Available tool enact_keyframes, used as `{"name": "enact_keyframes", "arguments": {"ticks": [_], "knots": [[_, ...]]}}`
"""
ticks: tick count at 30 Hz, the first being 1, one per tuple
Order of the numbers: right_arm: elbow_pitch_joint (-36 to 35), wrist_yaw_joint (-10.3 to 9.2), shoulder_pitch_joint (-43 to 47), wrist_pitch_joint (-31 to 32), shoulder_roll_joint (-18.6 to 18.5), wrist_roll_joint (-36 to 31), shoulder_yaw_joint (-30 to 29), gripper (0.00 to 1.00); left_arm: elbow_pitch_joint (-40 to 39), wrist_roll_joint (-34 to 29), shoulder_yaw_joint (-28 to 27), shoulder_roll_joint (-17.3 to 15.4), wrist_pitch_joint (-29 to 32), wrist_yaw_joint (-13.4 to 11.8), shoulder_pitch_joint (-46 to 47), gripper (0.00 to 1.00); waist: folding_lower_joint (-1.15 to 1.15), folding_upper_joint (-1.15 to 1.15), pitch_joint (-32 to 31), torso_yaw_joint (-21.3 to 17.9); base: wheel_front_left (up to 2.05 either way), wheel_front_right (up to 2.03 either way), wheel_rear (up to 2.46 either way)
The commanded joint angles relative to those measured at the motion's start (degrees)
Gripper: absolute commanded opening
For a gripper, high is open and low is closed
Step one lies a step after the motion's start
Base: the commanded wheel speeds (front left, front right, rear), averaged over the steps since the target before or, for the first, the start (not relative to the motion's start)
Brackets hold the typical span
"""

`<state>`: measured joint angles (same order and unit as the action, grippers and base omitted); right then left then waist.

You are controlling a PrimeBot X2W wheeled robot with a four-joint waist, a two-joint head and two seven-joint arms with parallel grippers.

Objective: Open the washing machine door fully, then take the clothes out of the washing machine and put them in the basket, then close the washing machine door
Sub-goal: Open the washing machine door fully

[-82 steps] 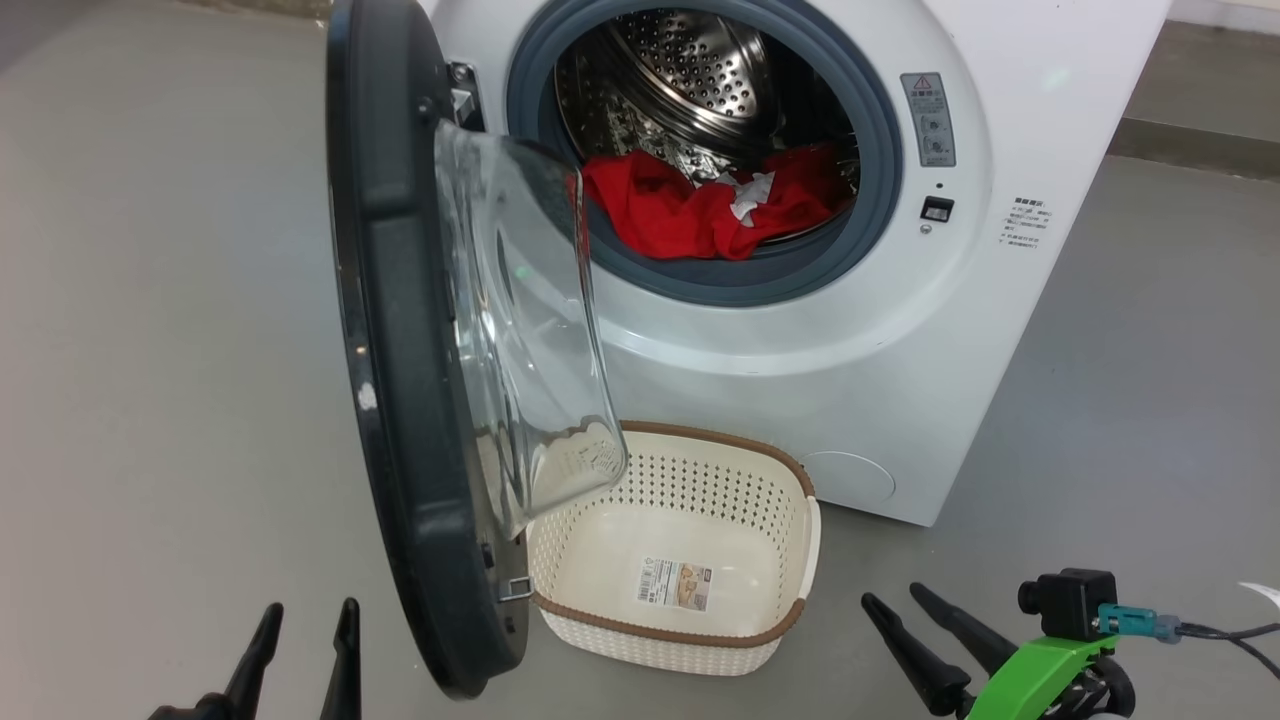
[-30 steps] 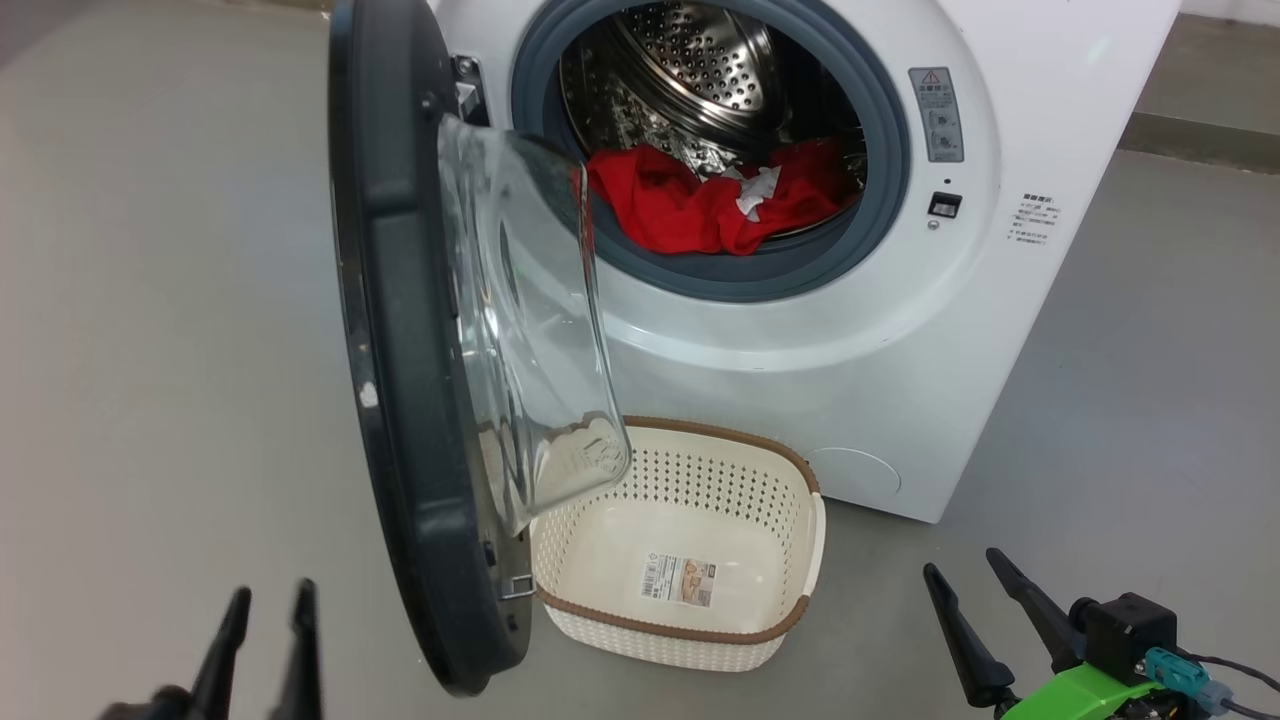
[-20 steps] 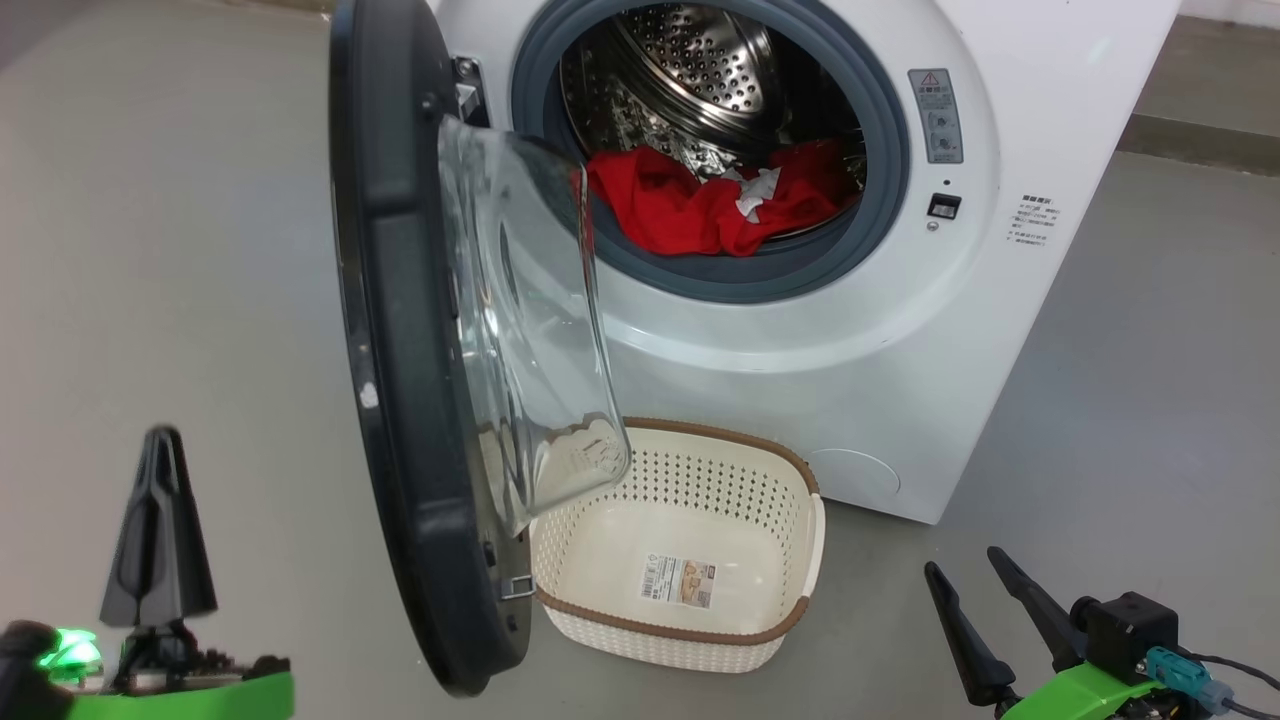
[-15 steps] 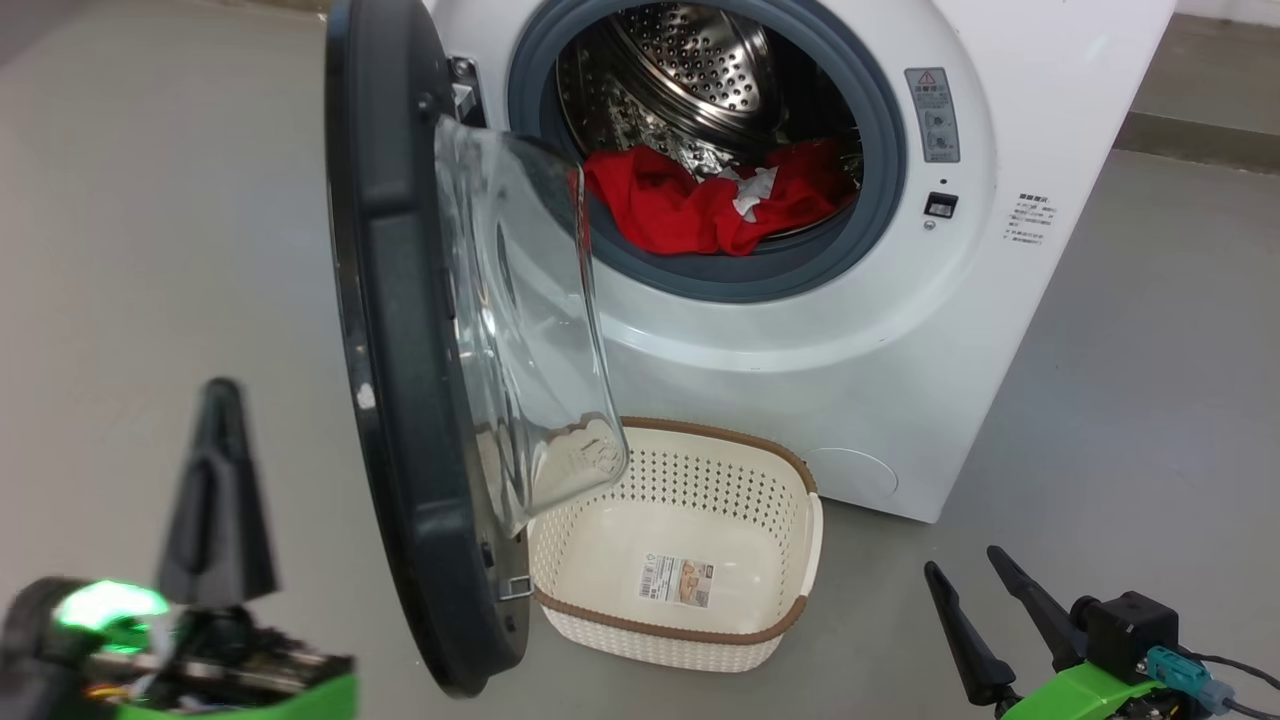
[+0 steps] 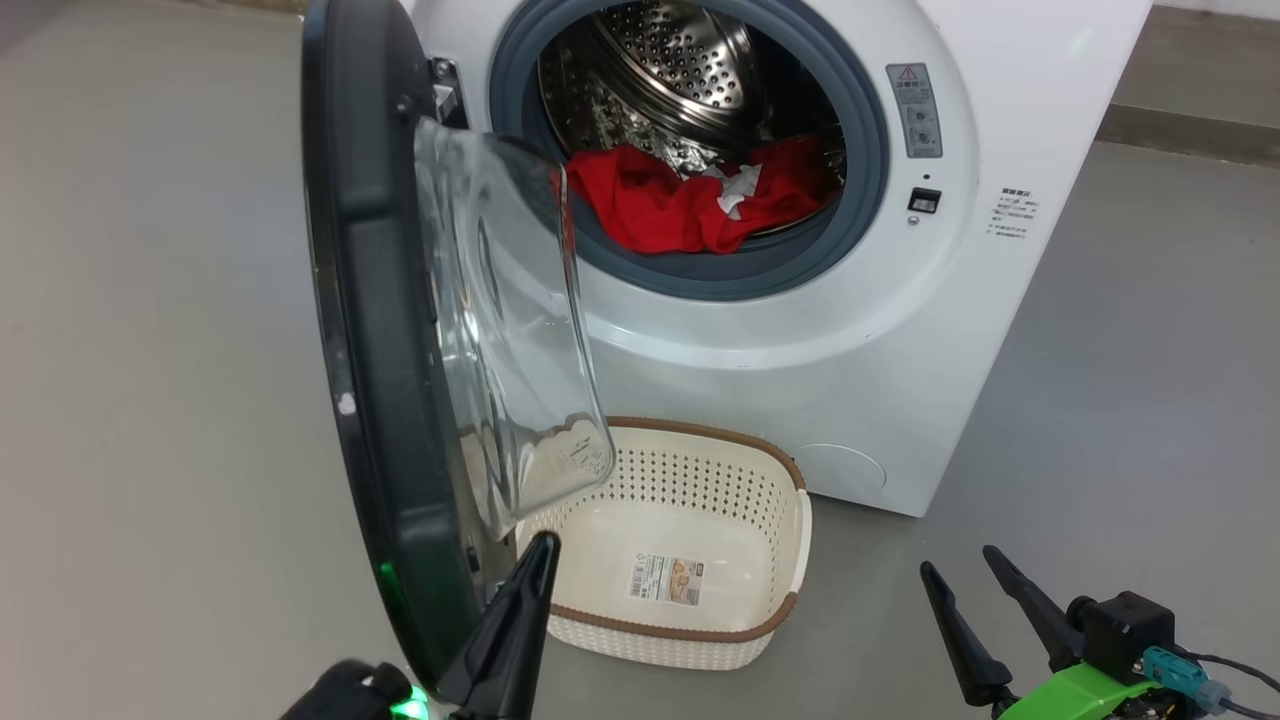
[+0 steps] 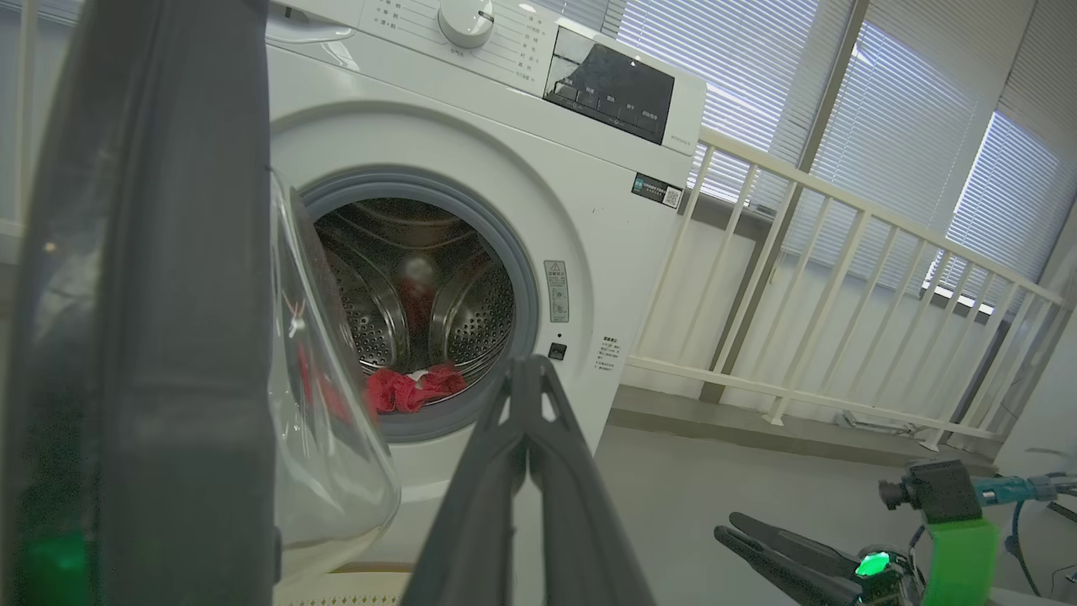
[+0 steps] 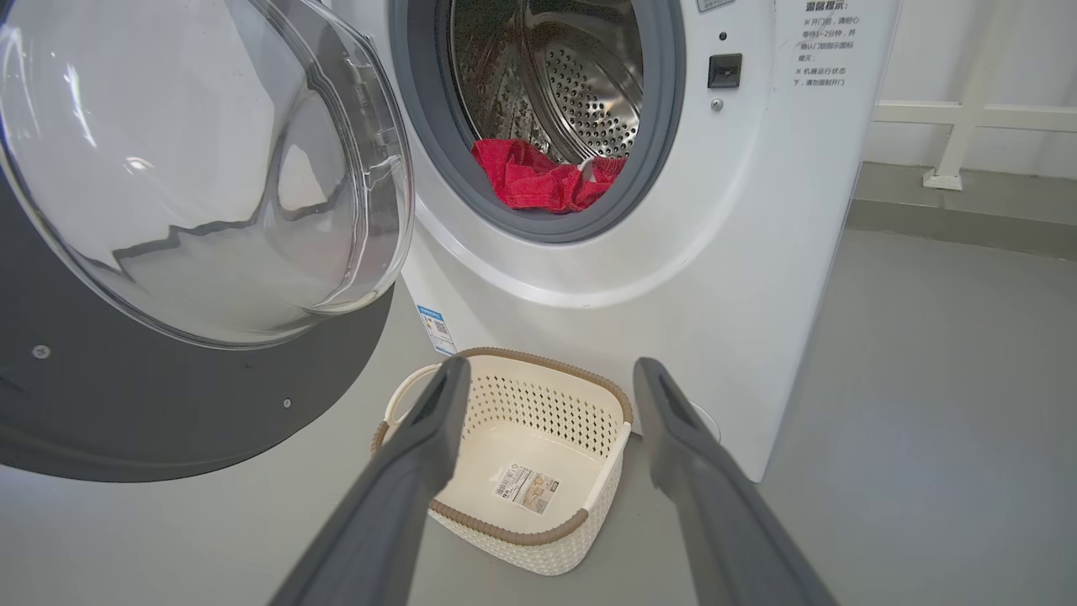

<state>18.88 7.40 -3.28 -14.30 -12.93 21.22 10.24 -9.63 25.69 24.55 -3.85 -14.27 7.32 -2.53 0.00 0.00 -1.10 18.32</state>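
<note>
The left tool [image 5: 540, 552] has swung in from the lower left, where its fingers stood apart a second ago; now they are pressed together, tip just beside the bottom inner edge of the half-open washing machine door [image 5: 380, 330], contact unclear. The right tool [image 5: 958, 562] stays low on the right, fingers apart and empty. The clothes [image 5: 660, 210] still lie in the drum [image 5: 690, 50] of the washing machine [image 5: 900, 330]; the basket [image 5: 795, 560] sits on the floor [image 5: 150, 400] below it

The basket [image 7: 538, 406] is framed between spread fingers [image 7: 421, 446], while the clothes [image 7: 538, 181] are seen at twelve o'clock inside the washing machine [image 7: 757, 252].
</note>
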Motion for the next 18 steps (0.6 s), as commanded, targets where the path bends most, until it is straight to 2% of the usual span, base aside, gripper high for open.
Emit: {"name": "enact_keyframes", "arguments": {"ticks": [1, 9, 18], "knots": [[-1.31, 0.09, -0.61, -0.7, -0.86, -0.27, 1.16, 1.0, 0.13, 0.45, -1.42, -0.66, -0.26, 0.17, 1.19, 0.0, 0.0, 0.0, -0.05, -0.18, 0.0, 0.0, 0.0], [-1.33, 0.09, -0.57, -0.7, -0.73, -0.28, 1.01, 1.0, 9.68, 3.38, -2.24, -1.31, -0.6, 0.17, 2.73, 0.0, 0.0, 0.0, -0.15, -0.59, 0.0, 0.0, 0.0], [-1.53, 0.09, -0.65, -0.7, -0.66, -0.25, 0.57, 1.0, 14.7, 4.0, -4.87, -0.75, -0.71, 0.17, 5.08, 0.0, 0.0, 0.0, 0.2, -0.49, 0.0, 0.0, 0.0]]}}
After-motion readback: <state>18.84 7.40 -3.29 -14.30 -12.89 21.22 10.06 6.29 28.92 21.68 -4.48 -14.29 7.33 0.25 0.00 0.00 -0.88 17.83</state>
